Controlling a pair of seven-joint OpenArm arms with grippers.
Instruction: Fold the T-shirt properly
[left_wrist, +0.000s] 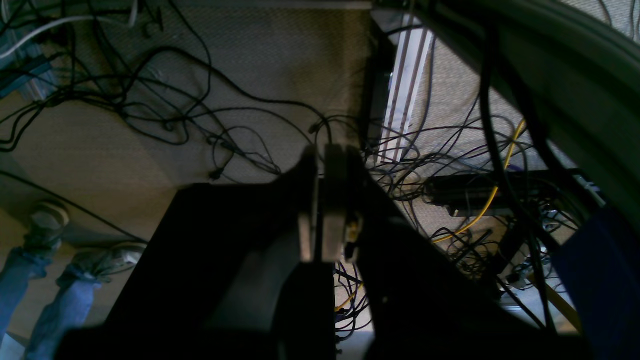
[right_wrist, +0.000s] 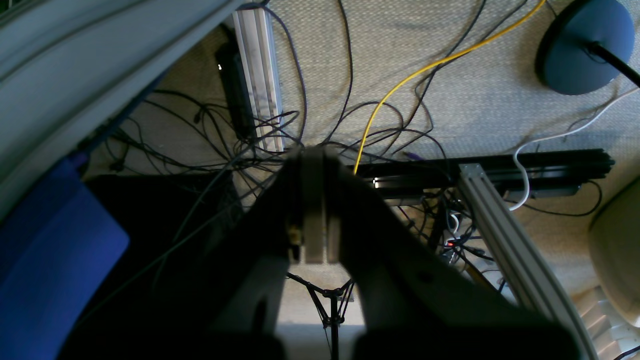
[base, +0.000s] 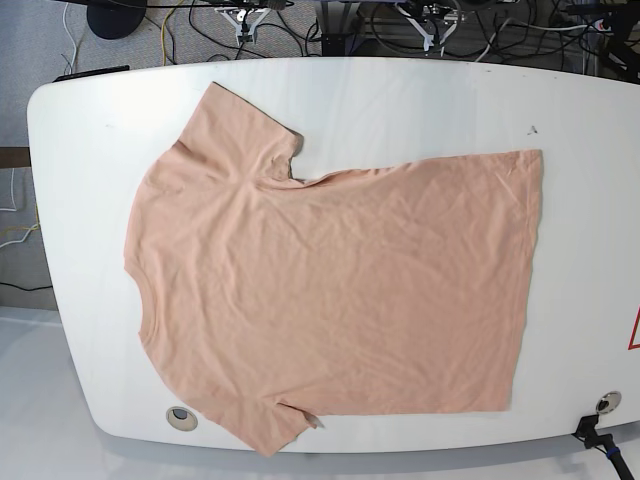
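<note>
The peach-pink T-shirt (base: 330, 290) lies spread flat on the white table (base: 400, 100) in the base view, with its neck and sleeves to the left and its hem to the right. My left gripper (left_wrist: 325, 152) hangs off the table's far edge over the floor, its fingers pressed together with nothing between them. My right gripper (right_wrist: 312, 155) is likewise shut and empty above the floor cables. In the base view both sit small at the top edge, left gripper (base: 433, 25) and right gripper (base: 250, 20), well apart from the shirt. Neither wrist view shows the shirt.
Tangled black cables (left_wrist: 190, 115) and a yellow cable (right_wrist: 400, 85) cover the carpet behind the table. An aluminium rail (right_wrist: 505, 240), a blue pad (right_wrist: 50, 250) and a round dark stand base (right_wrist: 582, 45) are nearby. A person's jeans-clad legs (left_wrist: 30, 270) stand at left.
</note>
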